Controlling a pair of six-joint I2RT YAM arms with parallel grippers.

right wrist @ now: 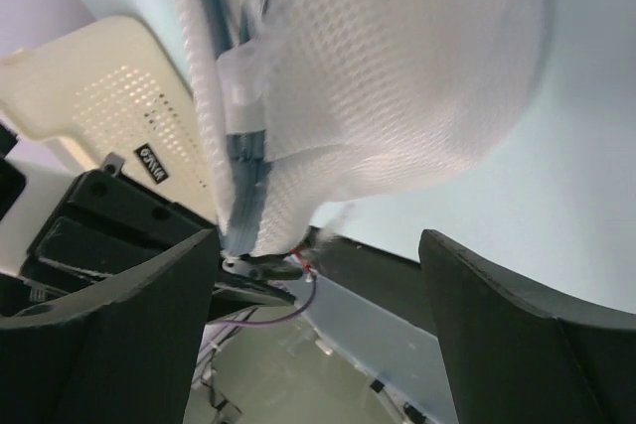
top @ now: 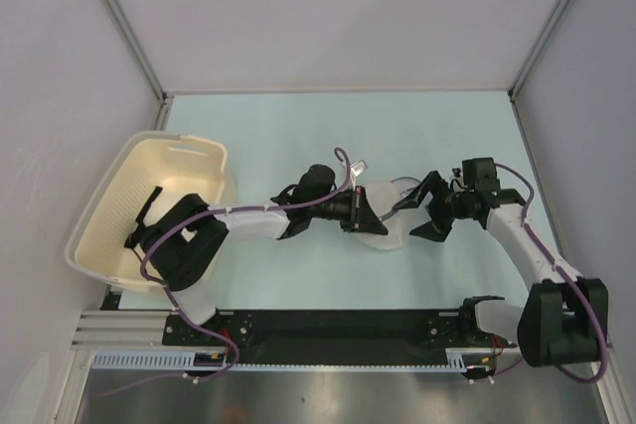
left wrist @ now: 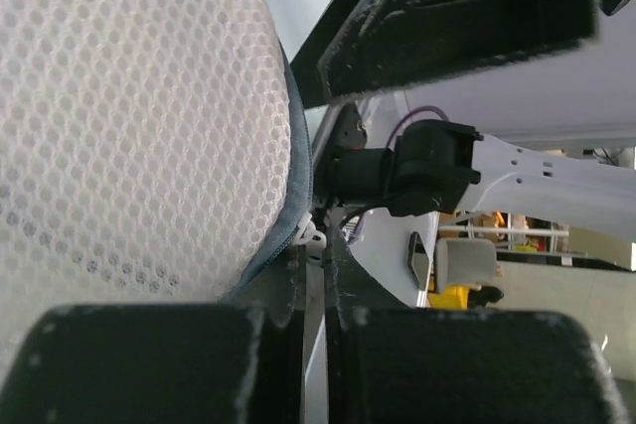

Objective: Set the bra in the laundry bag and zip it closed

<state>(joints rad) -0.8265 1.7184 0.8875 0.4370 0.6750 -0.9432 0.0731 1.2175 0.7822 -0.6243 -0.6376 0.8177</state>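
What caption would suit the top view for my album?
Left fingers pinch the mesh bag mid-table, right fingers open beside it, basket at left.

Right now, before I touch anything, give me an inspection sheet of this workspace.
Surface: pale blue tabletop.
Job's things: laundry bag sits between the two grippers; bra not visible on its own.
Clutter: cream basket at left, black garment inside.
Grippers: left gripper has its fingers shut on the bag's zipper rim; right gripper is open, facing the bag.
Cables: purple cables run along both arms.
Surroundings: plain walls, metal frame posts.
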